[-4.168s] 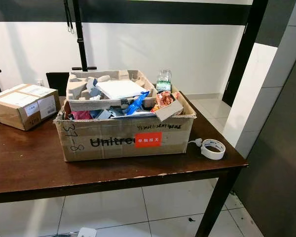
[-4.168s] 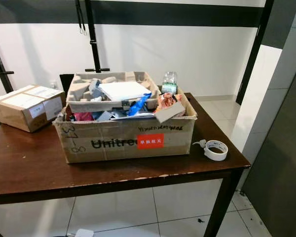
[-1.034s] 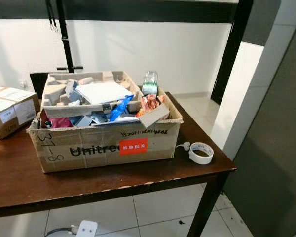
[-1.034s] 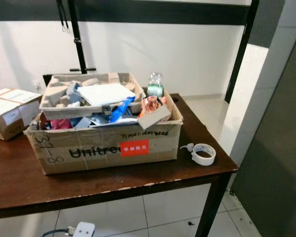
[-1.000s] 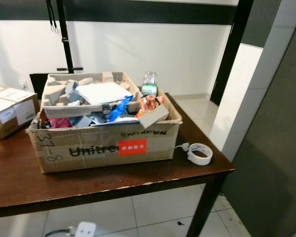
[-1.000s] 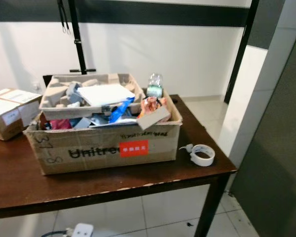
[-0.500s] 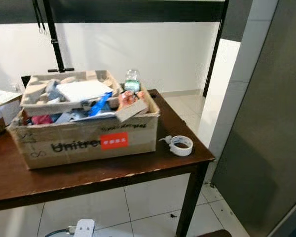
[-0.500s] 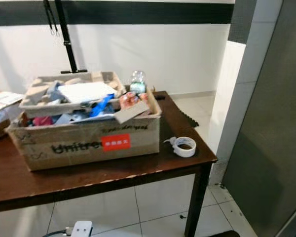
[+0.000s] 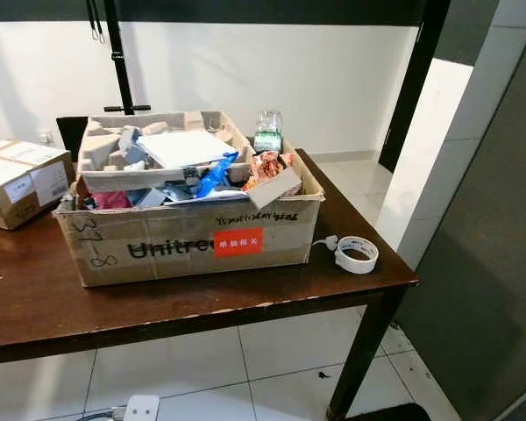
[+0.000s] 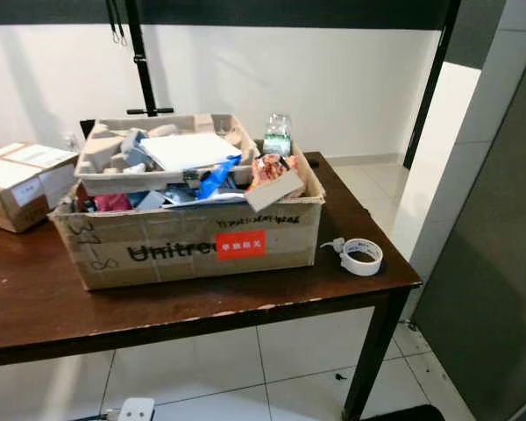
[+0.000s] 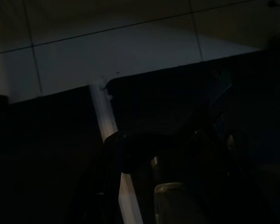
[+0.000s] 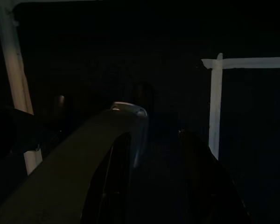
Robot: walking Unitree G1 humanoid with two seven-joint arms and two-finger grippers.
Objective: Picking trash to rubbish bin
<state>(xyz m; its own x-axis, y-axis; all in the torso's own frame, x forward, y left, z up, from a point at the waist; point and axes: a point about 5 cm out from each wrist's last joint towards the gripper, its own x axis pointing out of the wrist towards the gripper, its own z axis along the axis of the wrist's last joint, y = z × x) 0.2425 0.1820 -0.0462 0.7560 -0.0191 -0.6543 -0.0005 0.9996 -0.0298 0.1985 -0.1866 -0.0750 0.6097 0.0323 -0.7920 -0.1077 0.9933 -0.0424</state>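
Cardboard box sits mid-table, heaped with trash — apparently serving as the rubbish bin. Tape roll lies just right of the box; smaller carton to its left. Both arms hang idle in shade — grip state cannot be told.

I seem to stand in a storeroom or workroom of a home or office, though the view is too narrow to say for certain. A dark wooden table on a white tiled floor carries an open cardboard box heaped with packing scraps, a taped parcel at its far left edge and a tape roll near its front right corner.
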